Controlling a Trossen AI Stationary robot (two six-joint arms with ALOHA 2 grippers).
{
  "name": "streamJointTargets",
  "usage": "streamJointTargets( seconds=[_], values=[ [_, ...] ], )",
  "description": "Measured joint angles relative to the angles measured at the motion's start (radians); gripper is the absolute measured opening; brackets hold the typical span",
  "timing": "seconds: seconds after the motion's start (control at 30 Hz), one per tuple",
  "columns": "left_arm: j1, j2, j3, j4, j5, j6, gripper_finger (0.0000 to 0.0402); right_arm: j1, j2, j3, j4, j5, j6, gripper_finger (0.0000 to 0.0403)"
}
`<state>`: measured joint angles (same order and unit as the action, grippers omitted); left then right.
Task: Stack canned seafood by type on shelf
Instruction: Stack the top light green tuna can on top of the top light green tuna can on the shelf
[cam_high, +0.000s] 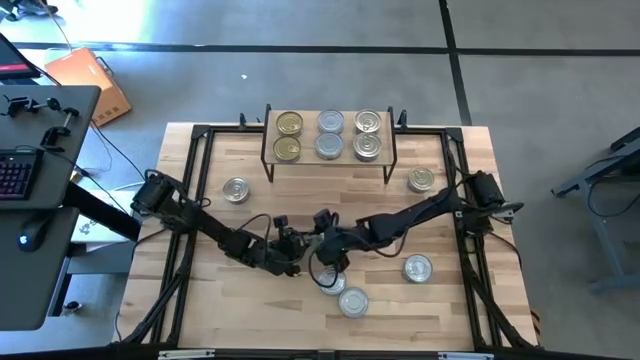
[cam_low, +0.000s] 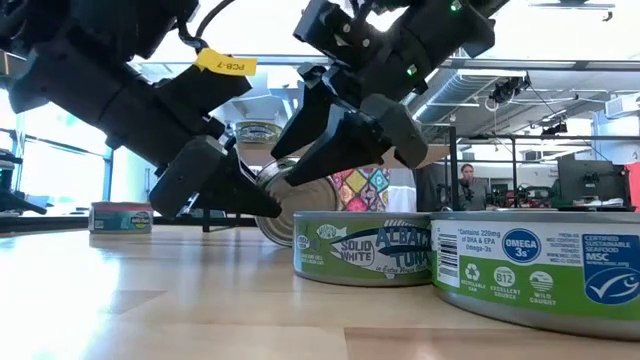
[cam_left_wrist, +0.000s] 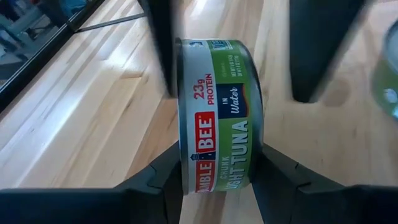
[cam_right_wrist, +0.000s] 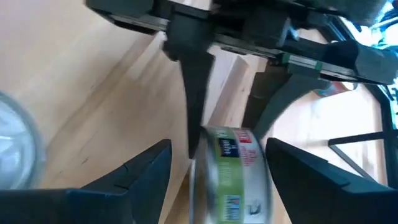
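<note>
Green-labelled tuna tin (cam_left_wrist: 217, 115) stands on its edge on the wooden worktop (cam_high: 250, 320) near the middle of the front half, with both arms meeting over it. Left gripper (cam_left_wrist: 214, 168) has its jaws clamped on the tin's two flat faces, as the left wrist view shows plainly. Right gripper (cam_right_wrist: 214, 158) faces it from the other side; its jaws stand spread to either side of the same tin (cam_right_wrist: 227, 171) and do not touch it, so that gripper is released. In the low view the tilted tin (cam_low: 285, 205) sits between the two sets of dark fingers. Shelf (cam_high: 330, 160) stands at the far edge of the worktop and carries six tins: two gold-lidded ones (cam_high: 288, 135) on the left, two plain silver (cam_high: 330, 133) in the middle, two more (cam_high: 368, 133) on the right. Loose tins lie flat on the worktop: one (cam_high: 236, 190) far left, one (cam_high: 421, 180) far right, one (cam_high: 417, 268) front right, and two (cam_high: 345, 295) just in front of the grippers.
</note>
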<state>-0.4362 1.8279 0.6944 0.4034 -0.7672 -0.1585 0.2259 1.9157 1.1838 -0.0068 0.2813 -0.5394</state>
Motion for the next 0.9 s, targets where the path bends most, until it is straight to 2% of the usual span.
streamJointTargets(
  seconds=[0.2,0.43,0.57,0.73,0.9],
  values=[
    [-0.002,-0.002,0.004,-0.003,0.016,-0.003,0.0141,-0.002,-0.008,-0.001,0.003,0.058,0.003,0.0256],
    [-0.003,-0.002,0.003,-0.009,0.015,-0.013,0.0142,-0.019,-0.008,-0.001,-0.062,-0.023,0.075,0.0248],
    [-0.003,-0.002,0.003,-0.009,0.014,-0.013,0.0142,-0.030,-0.004,-0.001,-0.065,-0.047,0.124,0.0207],
    [-0.002,-0.002,0.003,-0.005,0.006,-0.011,0.0147,-0.035,-0.003,-0.001,-0.071,-0.048,0.138,0.0124],
    [0.007,-0.019,0.004,-0.008,-0.020,-0.062,0.0175,-0.031,-0.024,-0.001,-0.126,0.038,0.139,0.0125]
  ],
)
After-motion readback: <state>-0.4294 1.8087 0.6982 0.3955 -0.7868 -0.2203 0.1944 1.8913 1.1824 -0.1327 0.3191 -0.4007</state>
